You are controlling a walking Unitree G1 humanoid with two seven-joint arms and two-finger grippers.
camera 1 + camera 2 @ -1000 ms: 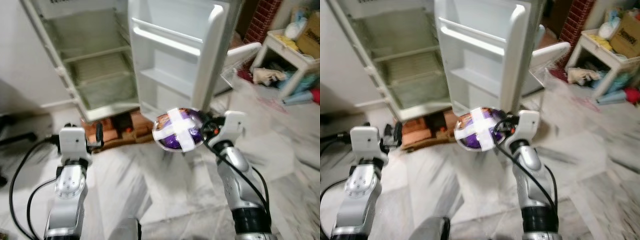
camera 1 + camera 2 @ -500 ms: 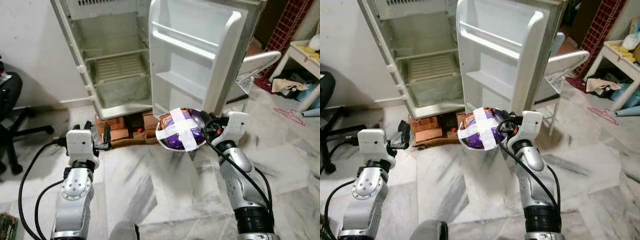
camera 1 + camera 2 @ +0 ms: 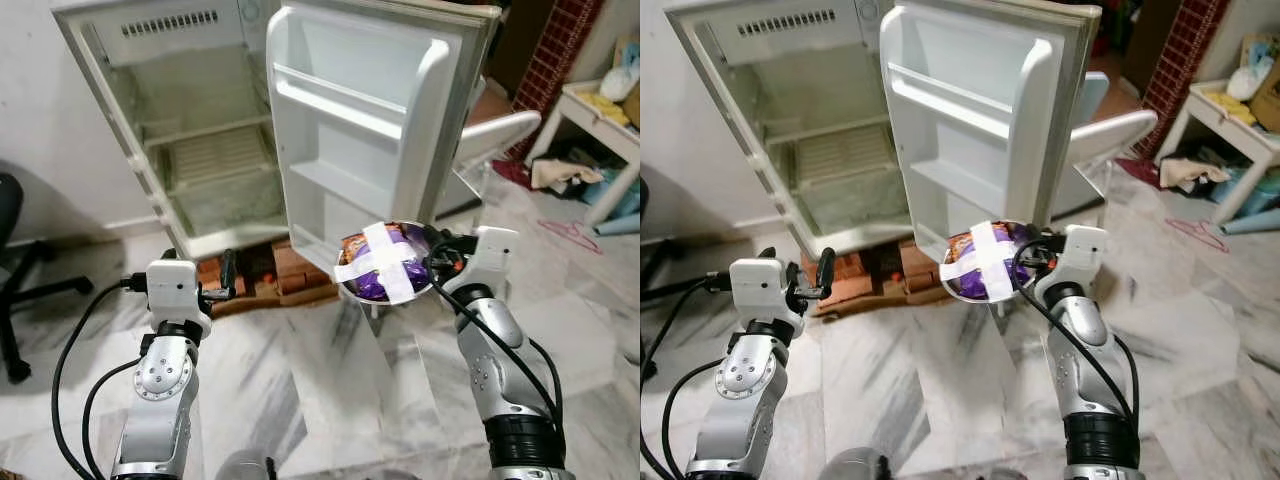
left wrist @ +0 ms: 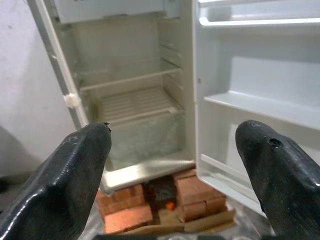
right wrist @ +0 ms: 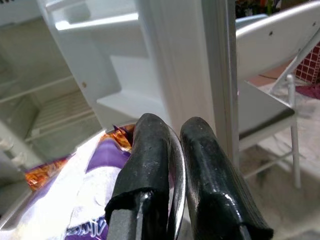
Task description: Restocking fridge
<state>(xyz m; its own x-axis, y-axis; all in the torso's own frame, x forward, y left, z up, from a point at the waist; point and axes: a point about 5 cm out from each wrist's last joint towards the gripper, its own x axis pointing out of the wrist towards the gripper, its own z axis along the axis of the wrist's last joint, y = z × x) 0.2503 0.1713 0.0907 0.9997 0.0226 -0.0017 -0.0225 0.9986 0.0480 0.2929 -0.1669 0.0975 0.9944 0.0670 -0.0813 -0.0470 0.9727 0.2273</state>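
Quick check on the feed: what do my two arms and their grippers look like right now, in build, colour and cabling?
Both arms are silver, jointed metal with black bands near the base. Each wrist carries a white boxy block. The left gripper and the right gripper each have two long black fingers, rounded and slightly scuffed. Loose black cables loop beside the left arm and run along the right one.

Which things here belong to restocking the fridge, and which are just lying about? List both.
Belongs to the job:
- fridge, its door open
- metal bowl of purple packets, taped over with a white cross
- right gripper, pinching the bowl's rim
- left gripper, open and holding nothing

Lying about:
- bricks under the fridge
- white folding chair
- side table with clutter
- office chair
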